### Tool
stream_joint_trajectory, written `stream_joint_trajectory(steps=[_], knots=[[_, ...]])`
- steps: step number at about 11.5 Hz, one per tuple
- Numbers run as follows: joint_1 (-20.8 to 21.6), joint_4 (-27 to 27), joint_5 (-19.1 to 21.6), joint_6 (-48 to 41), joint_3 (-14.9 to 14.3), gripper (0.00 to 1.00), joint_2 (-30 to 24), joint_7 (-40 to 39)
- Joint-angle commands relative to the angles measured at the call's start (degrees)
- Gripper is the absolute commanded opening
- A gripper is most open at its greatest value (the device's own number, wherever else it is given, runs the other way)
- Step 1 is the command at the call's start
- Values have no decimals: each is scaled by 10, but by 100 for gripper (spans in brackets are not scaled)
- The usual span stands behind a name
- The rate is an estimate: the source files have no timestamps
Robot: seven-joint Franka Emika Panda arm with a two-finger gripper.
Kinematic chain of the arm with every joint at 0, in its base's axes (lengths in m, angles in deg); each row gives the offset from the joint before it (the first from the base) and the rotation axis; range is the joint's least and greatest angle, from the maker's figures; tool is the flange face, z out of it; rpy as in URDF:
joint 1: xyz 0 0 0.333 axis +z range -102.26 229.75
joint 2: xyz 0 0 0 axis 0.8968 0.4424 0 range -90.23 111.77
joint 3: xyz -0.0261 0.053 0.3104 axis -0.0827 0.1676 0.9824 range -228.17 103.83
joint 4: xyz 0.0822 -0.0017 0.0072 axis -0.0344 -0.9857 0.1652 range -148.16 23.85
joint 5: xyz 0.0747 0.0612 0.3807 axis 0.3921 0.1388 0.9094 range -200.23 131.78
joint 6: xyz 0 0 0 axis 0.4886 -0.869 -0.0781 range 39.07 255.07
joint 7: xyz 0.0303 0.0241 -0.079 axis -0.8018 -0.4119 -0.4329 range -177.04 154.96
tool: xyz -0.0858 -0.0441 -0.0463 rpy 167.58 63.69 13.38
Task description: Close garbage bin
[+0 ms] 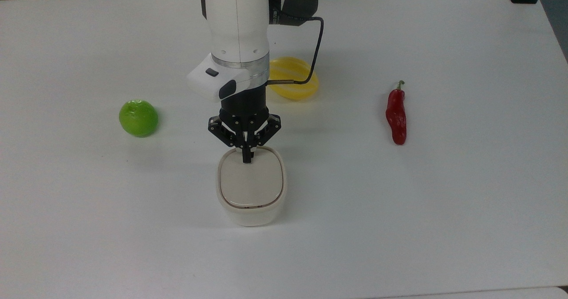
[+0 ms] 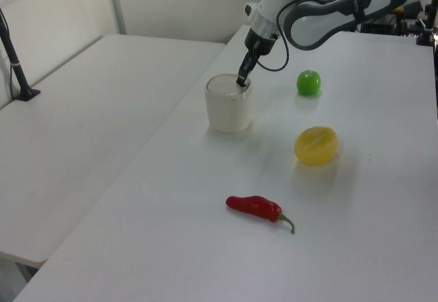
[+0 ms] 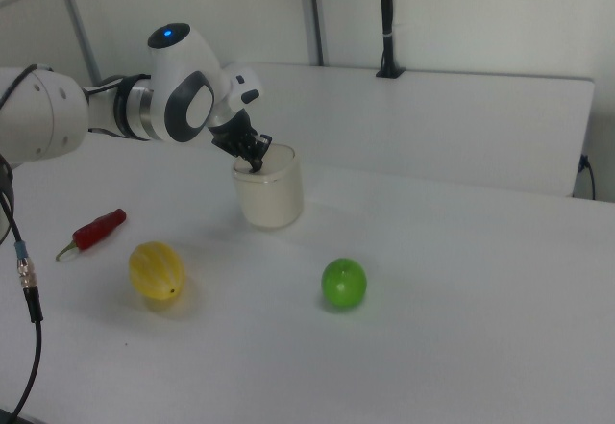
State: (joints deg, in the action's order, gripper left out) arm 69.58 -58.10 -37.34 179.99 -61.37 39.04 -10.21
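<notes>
White table [image 1: 443,201], lidded garbage bin [image 1: 251,185], closed claw [image 1: 246,160] seemingly touching lid
</notes>
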Motion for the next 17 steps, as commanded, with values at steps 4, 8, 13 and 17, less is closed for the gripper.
stream_joint_trajectory(steps=[4, 8, 13, 17], knots=[[9, -7, 15, -31, -4, 0, -64, 8], [7, -8, 13, -166, -4, 0, -116, 5], [3, -13, 4, -415, -11, 0, -197, 8], [-14, -107, -2, -468, -10, 24, -302, 8]])
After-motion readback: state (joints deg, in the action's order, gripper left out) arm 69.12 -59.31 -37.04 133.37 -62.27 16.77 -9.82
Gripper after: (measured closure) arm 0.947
